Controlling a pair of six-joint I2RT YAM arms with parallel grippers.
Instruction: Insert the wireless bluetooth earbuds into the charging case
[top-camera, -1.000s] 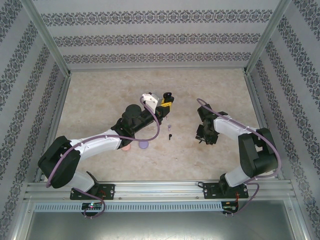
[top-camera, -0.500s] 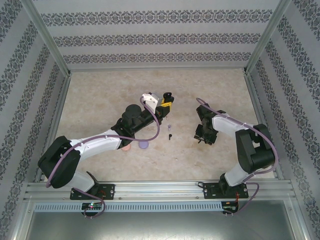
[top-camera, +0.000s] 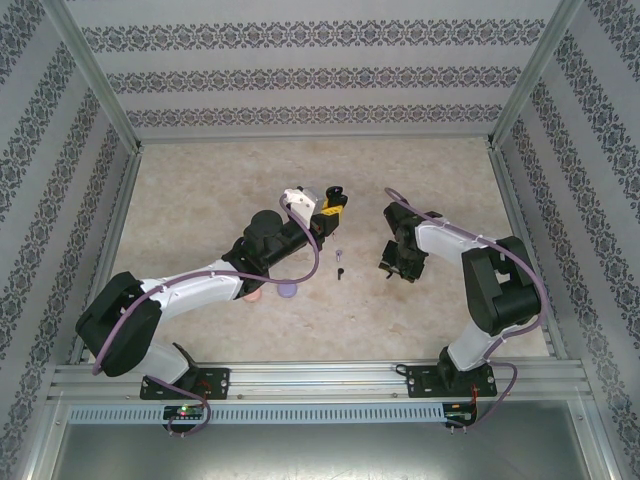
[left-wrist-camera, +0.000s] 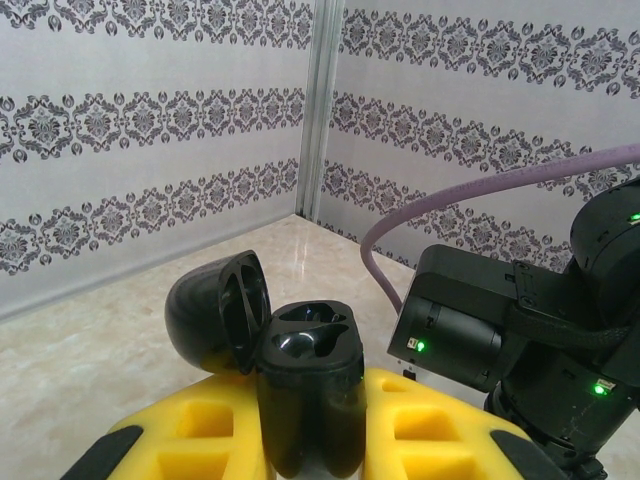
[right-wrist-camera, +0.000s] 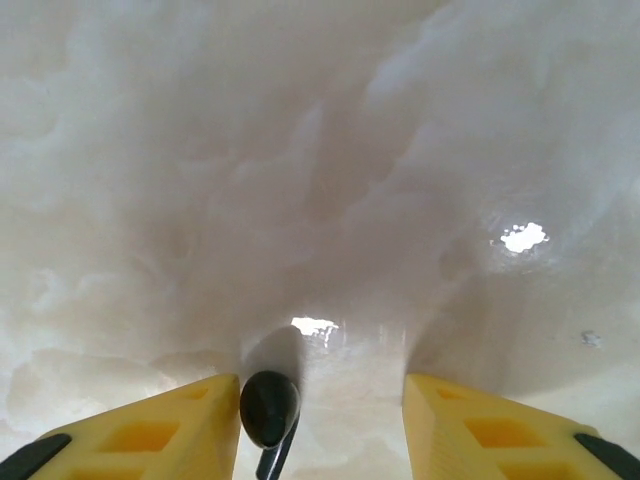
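The left gripper is clamped on the open black charging case — the right gripper hangs spread apart, low over the table.
The case stands upright in the grip, lid tipped back, sockets facing up. At the right gripper a black earbud lies against one of the yellow fingers, clear of the other — whether it rests on the table I can't tell. From above, a purple earbud and a second black earbud lie loose between the arms, near a purple disc.
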